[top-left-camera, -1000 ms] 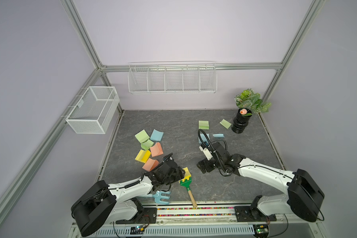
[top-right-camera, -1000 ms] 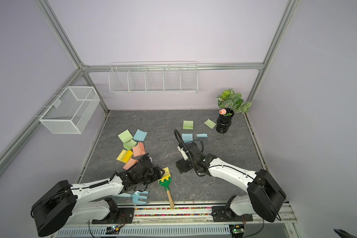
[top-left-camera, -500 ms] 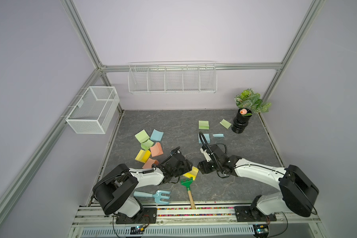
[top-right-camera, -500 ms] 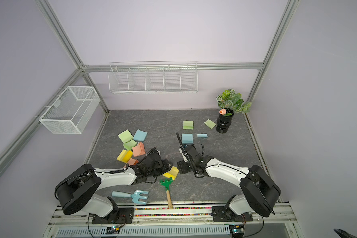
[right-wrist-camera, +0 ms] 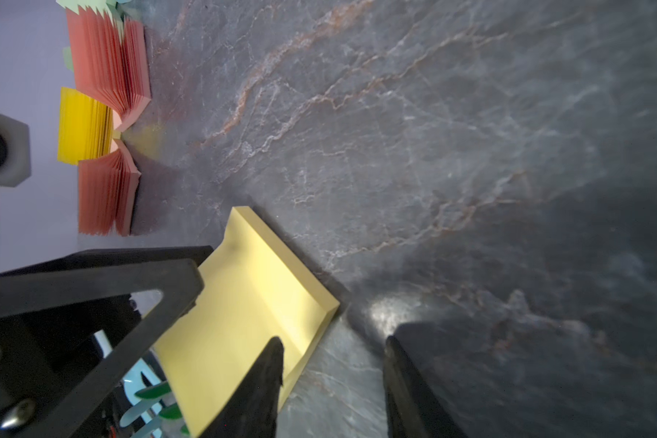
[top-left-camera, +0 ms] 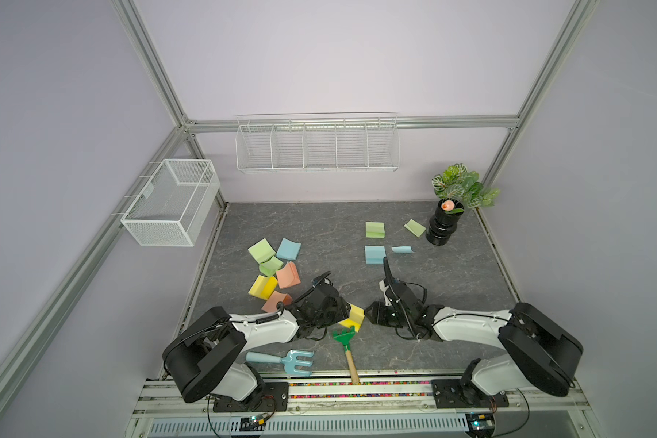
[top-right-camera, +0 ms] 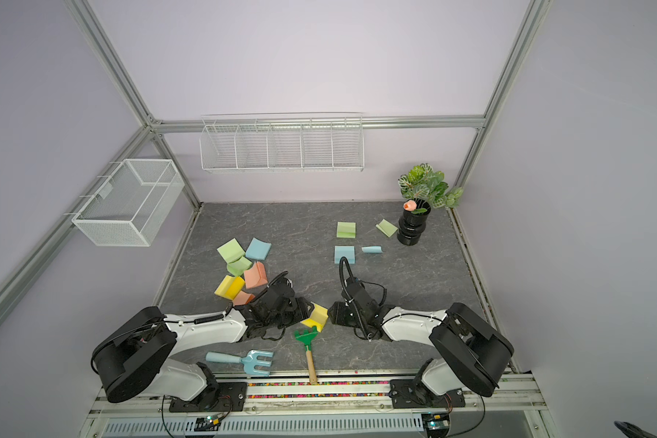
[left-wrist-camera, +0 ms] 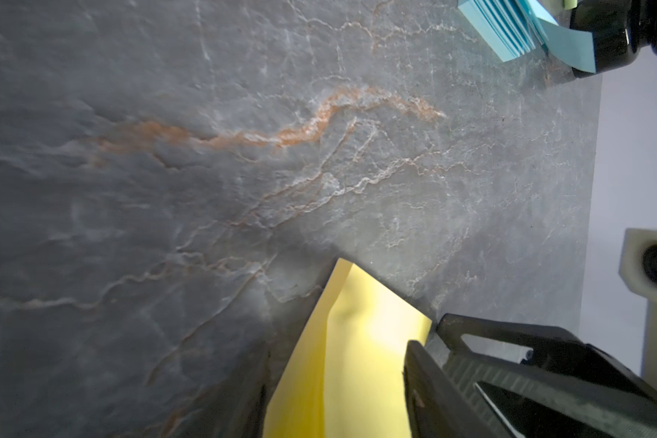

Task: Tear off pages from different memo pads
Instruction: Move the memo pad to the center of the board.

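Observation:
In both top views a yellow memo pad (top-left-camera: 354,316) (top-right-camera: 316,315) sits near the table's front middle, between my two grippers. My left gripper (top-left-camera: 340,310) (left-wrist-camera: 334,398) is shut on this yellow pad (left-wrist-camera: 357,341), which fills the gap between its fingers. From the opposite side my right gripper (top-left-camera: 370,314) (right-wrist-camera: 332,379) stands open at the pad's free edge (right-wrist-camera: 251,303). One fingertip (right-wrist-camera: 272,364) lies over the pad, the other over bare table. Several more memo pads (top-left-camera: 288,275) lie at the left. A green pad (top-left-camera: 374,229) and a blue pad (top-left-camera: 375,254) lie at the back right, beside loose green (top-left-camera: 415,228) and blue (top-left-camera: 402,249) pages.
A green toy rake (top-left-camera: 345,338) and a light blue toy fork (top-left-camera: 287,360) lie at the front edge, just below the grippers. A black vase with a plant (top-left-camera: 443,227) stands at the back right. Wire baskets (top-left-camera: 171,204) hang on the left and back walls.
My left gripper has carried the yellow pad rightward toward the table's middle. My right gripper has moved in to meet the pad, and its jaws have narrowed.

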